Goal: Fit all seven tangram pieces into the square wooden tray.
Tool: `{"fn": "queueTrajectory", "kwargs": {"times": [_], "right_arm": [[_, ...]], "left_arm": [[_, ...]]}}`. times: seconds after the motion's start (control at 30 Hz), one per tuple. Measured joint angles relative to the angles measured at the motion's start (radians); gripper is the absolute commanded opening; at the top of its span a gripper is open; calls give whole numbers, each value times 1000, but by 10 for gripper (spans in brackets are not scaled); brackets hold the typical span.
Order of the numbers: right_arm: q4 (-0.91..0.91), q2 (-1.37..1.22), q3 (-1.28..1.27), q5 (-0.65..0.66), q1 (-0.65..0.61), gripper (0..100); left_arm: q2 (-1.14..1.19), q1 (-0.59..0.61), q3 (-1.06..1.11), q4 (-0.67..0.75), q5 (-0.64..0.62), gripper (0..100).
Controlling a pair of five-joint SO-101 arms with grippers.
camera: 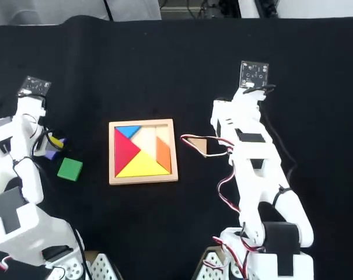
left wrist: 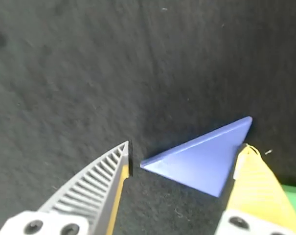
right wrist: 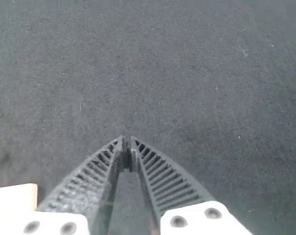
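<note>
**Grasping the fifth piece.** The left gripper (left wrist: 186, 150) is low over the tabletop (left wrist: 89, 58). Its jaws are spread to either side of the violet triangle (left wrist: 196, 159), which lies flat, well left of the tray. The yellow jaw touches one side and the grey jaw sits just beside the opposite tip.

A green square (camera: 70, 169) lies nearby. The wooden tray (camera: 143, 179), at centre, holds a blue triangle (camera: 128, 130), a red triangle (camera: 125, 153), a yellow triangle (camera: 143, 166) and an orange piece (camera: 163, 150), with a gap in its upper middle.

The right gripper (right wrist: 126, 148) is over bare cloth, jaws pressed together on nothing, near a tan piece (camera: 199, 145).

Next move, judged: pinch the triangle squarely, lift it, and carry it to the tray.
</note>
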State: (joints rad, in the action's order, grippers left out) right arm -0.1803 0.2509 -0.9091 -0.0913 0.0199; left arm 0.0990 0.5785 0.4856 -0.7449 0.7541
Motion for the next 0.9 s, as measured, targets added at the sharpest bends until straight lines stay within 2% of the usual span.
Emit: {"fn": "queueTrajectory", "kwargs": {"times": [0.4,0.53,0.63,0.73,0.9], "right_arm": [[0,0,0,0,0,15],[0,0,0,0,0,15],[0,0,0,0,0,15],[0,0,0,0,0,15],[0,0,0,0,0,15]], "left_arm": [[71,12,-37,94,-8,334],[104,32,-91,87,-64,334],[104,41,-135,14,-68,336],[104,40,-180,-64,32,336],[104,14,-292,-219,278,336]]}}
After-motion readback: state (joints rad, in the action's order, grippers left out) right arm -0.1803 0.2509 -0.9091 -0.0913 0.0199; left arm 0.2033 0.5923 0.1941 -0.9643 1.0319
